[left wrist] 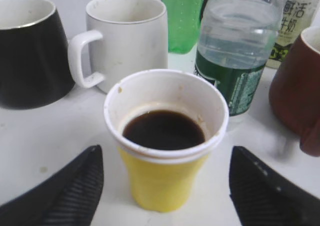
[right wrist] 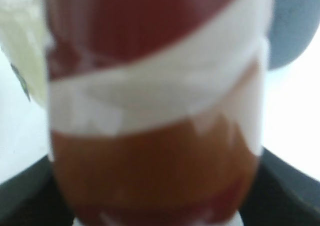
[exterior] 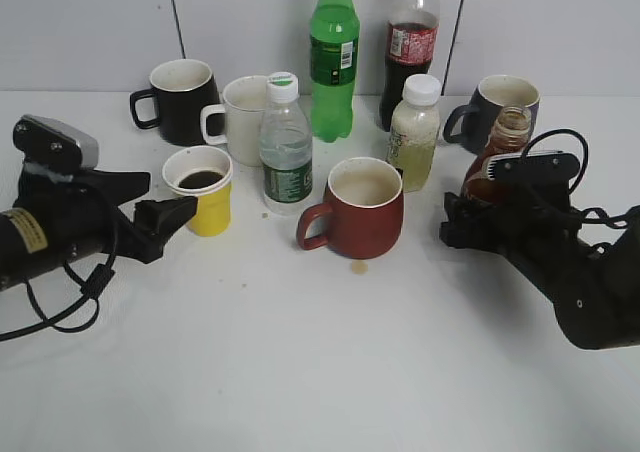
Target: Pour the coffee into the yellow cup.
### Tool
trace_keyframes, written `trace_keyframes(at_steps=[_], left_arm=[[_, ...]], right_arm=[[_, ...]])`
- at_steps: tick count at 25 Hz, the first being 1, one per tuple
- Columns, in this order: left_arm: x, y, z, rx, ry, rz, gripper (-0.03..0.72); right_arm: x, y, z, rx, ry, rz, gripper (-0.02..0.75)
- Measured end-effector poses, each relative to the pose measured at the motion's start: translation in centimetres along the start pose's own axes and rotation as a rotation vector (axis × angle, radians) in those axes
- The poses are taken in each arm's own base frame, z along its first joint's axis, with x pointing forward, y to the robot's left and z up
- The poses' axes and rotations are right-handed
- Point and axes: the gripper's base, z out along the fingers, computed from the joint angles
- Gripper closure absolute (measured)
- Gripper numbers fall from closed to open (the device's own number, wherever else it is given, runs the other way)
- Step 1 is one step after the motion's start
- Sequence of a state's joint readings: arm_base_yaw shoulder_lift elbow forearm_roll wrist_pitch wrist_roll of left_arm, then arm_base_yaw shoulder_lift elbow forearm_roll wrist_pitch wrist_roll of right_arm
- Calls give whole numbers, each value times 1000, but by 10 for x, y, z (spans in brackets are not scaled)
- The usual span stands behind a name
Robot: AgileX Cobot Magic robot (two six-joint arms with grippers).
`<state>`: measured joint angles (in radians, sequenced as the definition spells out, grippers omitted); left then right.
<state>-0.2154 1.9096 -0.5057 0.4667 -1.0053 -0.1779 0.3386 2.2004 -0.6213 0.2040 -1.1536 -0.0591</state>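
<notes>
The yellow cup (exterior: 208,212) stands upright on the white table, with dark coffee (exterior: 200,179) in its white inside. My left gripper (exterior: 172,194) is open, just left of the cup. In the left wrist view the cup (left wrist: 160,181) stands between the spread jaws (left wrist: 165,156) without touching them, and the coffee (left wrist: 162,130) fills its lower part. The brown coffee bottle (exterior: 505,137) stands upright and uncapped at the right. My right gripper (exterior: 470,217) is open round its lower body. In the right wrist view the bottle (right wrist: 155,111) fills the frame between the jaws (right wrist: 155,196).
A red mug (exterior: 360,212) stands at the centre, with a small brown spot (exterior: 358,267) in front of it. Behind are a water bottle (exterior: 287,152), white mug (exterior: 240,117), black mug (exterior: 180,97), green bottle (exterior: 333,52), cola bottle (exterior: 412,42), pale drink bottle (exterior: 415,132) and grey mug (exterior: 500,97).
</notes>
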Motion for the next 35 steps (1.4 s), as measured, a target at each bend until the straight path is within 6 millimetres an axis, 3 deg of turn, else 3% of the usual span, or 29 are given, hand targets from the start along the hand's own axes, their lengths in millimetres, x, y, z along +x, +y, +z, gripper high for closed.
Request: trace_keyframes(at_steps=[11,23,29,35], left_arm=[[-21,1,-18,-62,92,-14,95],[-53,8,-61,-294,219,-185,101],[-65,4,-90,-372,287,-245,104],[-86,-29,-137,-362,378,-279,104]], right_arm=[[-21,-1,-22,-16,204,33,117],[-54,2,-65,-95,524,68,142],[-86,3,-99,-153,619,74,143],[-132,3,-141,-222,667,71,144]])
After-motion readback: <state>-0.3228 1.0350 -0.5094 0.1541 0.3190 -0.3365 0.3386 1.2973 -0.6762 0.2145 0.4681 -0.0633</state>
